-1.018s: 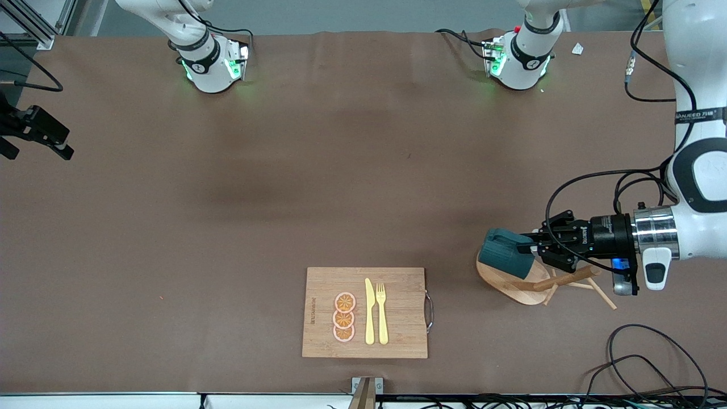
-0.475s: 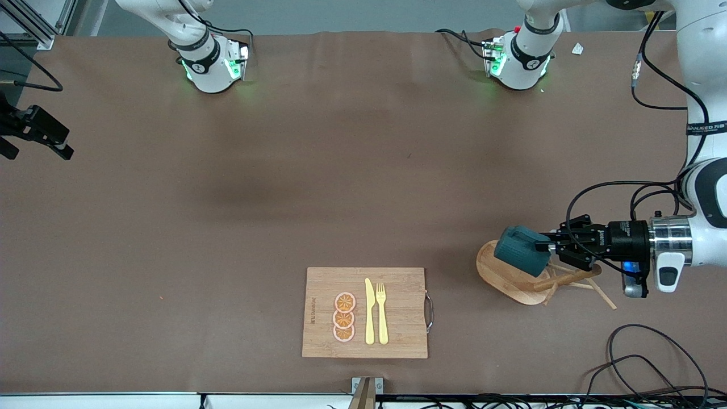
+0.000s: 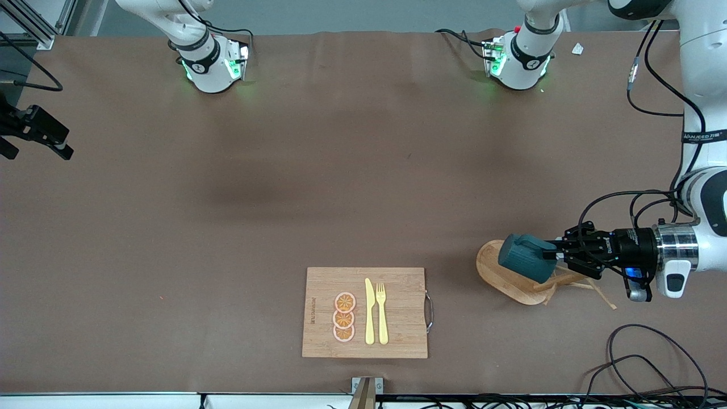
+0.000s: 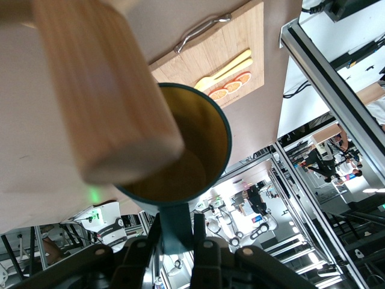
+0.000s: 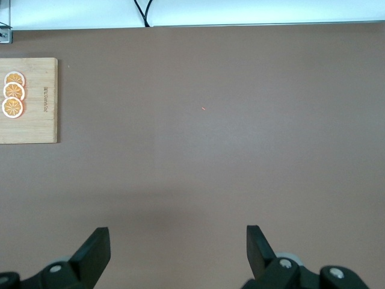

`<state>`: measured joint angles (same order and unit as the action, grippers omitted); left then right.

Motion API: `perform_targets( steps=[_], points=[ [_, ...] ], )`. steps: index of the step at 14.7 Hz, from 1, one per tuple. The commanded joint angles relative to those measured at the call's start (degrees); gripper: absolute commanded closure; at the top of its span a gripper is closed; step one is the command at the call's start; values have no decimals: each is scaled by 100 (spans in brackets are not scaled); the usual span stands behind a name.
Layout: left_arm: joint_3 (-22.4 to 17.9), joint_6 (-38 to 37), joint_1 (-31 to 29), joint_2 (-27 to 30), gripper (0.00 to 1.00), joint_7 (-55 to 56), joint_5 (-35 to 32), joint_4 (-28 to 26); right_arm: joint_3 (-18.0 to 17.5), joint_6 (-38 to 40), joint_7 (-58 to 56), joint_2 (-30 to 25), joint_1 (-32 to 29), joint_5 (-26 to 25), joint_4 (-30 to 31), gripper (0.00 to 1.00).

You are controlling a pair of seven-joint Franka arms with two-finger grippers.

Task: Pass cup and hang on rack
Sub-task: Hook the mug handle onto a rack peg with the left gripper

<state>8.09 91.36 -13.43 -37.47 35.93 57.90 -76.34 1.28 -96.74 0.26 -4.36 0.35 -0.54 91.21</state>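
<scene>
The dark teal cup (image 3: 525,258) lies on its side in the air over the oval base of the wooden rack (image 3: 497,278), near the left arm's end of the table. My left gripper (image 3: 554,250) is shut on the cup's handle. In the left wrist view the handle sits between the fingers of the left gripper (image 4: 178,232). There the rack's round post (image 4: 102,90) stands close in front of the yellowish-brown mouth of the cup (image 4: 207,150). The thin pegs (image 3: 596,289) lie under the gripper. My right gripper (image 5: 177,241) is open and empty, waiting high at the right arm's end (image 3: 57,149).
A bamboo cutting board (image 3: 366,312) with a yellow knife, a yellow fork and three orange slices lies near the front edge at mid-table. It also shows in the left wrist view (image 4: 222,48). Loose black cables (image 3: 653,358) lie at the front corner by the left arm.
My left gripper has drawn back toward the left arm's end of the table with the cup, bringing it closer over the rack's post. The right arm has not moved.
</scene>
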Motion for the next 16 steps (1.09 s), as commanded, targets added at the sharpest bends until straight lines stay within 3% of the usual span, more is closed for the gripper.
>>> perform_targets(
  steps=[1, 16],
  points=[
    [35, -101, -159, -23, 100, 19, 221, 58, 12, 15, -43, 31, 9, -87, -42, 0],
    [26, -92, -520, -287, 99, 10, 222, 58, 21, 24, -26, 58, 18, -87, -33, 0]
  ],
)
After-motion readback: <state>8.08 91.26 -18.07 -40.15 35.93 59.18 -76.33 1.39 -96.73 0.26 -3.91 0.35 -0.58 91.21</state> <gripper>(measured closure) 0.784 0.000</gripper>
